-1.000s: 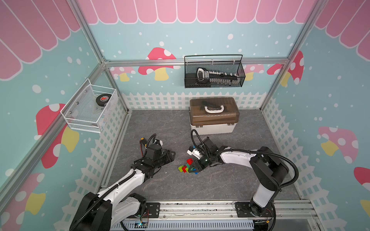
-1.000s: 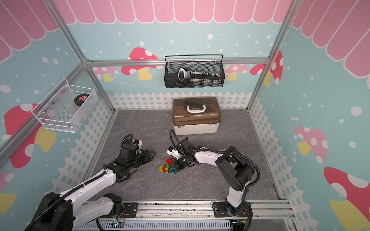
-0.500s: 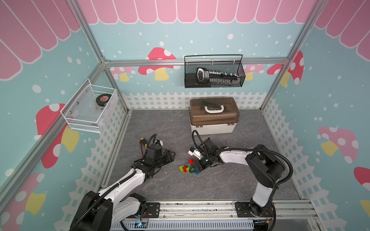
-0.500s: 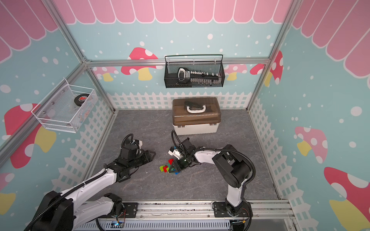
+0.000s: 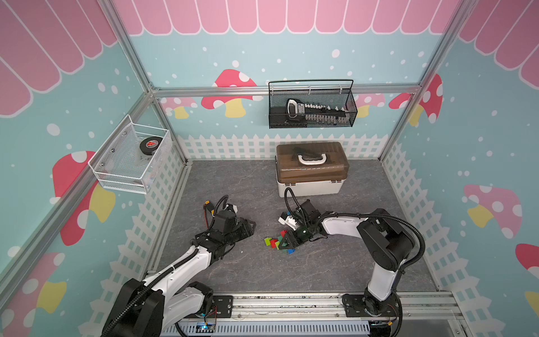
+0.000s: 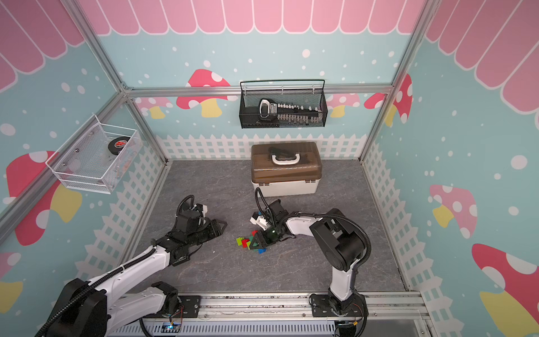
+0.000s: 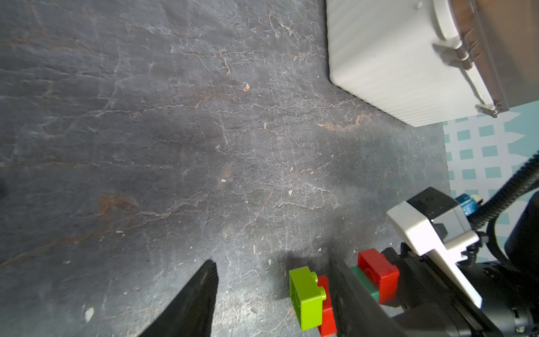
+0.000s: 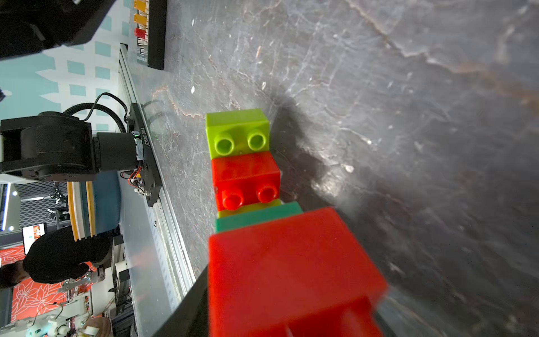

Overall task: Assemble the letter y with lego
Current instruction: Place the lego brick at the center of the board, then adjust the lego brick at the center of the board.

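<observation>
The right end effector [image 5: 285,242] straddles the red tip [image 8: 291,277] of the letter y [image 5: 272,243], hold unclear; a snagging finger could pry it off.

Grey slate floor [image 5: 256,186], teal mushroom walls [image 5: 204,58], white picket-fence trim [image 5: 233,146], pink scalloped border [image 5: 262,14]
</observation>
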{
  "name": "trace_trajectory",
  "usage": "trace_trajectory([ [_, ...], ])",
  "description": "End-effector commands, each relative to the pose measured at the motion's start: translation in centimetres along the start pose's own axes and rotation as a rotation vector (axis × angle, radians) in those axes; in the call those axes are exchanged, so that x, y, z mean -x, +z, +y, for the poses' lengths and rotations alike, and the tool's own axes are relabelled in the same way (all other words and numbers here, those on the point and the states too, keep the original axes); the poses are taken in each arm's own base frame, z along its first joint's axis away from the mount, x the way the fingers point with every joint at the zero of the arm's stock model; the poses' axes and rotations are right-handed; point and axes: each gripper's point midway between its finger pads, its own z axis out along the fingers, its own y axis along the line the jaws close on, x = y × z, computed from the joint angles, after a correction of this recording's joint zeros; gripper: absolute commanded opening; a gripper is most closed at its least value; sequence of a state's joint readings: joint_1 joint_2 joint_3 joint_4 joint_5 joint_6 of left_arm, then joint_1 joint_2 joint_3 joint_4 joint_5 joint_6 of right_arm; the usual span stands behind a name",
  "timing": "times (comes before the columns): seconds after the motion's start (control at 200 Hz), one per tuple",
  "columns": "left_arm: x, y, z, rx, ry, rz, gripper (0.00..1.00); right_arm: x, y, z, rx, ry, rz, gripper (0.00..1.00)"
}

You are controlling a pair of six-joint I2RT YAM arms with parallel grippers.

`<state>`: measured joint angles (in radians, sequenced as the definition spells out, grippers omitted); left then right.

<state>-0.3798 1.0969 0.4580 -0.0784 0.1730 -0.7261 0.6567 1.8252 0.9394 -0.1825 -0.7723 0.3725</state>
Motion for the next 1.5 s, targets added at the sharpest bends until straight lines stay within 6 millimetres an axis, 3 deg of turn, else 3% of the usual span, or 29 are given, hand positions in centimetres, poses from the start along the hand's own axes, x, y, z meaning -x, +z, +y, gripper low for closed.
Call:
trace_trajectory([
  [0.0, -0.3, 0.2, 0.5, 0.009, -0.007, 0.012, 0.62, 0.4, -0.4, -0.6, -0.026, -0.007, 0.002, 0.51],
  [0.03, -0.3, 0.3, 0.5, 0.008, -0.009, 0.014, 0.62, 0.5, -0.6, -0.6, -0.026, -0.006, 0.000, 0.53],
  [0.04, -0.3, 0.3, 0.5, 0.007, -0.011, 0.015, 0.62, 0.6, -0.6, -0.7, -0.028, -0.007, -0.003, 0.62],
  [0.055, -0.4, 0.4, 0.5, 0.007, -0.011, 0.015, 0.62, 0.6, -0.6, -0.7, -0.029, -0.007, -0.004, 0.91],
  [0.08, -0.4, 0.4, 0.5, 0.004, -0.013, 0.016, 0.62, 0.6, -0.7, -0.7, -0.033, -0.006, -0.005, 0.98],
  [0.335, -0.6, 1.6, 0.3, -0.006, -0.016, 0.035, 0.62, 1.2, -2.1, -1.4, -0.079, 0.000, -0.038, 0.99],
  [0.56, -1.3, 3.7, 0.1, -0.010, -0.005, 0.086, 0.59, 1.4, -5.0, -3.0, -0.222, 0.013, -0.082, 0.99],
  [0.735, -2.6, 5.2, -0.5, -0.009, 0.025, 0.138, 0.54, 1.4, -7.2, -2.6, -0.287, 0.011, -0.154, 0.99],
  [0.926, -3.8, 6.1, -0.1, 0.016, 0.044, 0.173, 0.47, 0.4, -8.1, -2.2, -0.303, 0.017, -0.199, 0.99],
  [1.136, -6.3, 5.9, 0.5, 0.033, 0.057, 0.239, 0.34, -0.4, -9.0, -2.5, -0.343, 0.015, -0.216, 0.99],
  [1.491, -11.4, 3.9, 0.7, 0.074, 0.135, 0.332, 0.33, -1.0, -8.9, -3.8, -0.389, 0.030, -0.205, 0.98],
])
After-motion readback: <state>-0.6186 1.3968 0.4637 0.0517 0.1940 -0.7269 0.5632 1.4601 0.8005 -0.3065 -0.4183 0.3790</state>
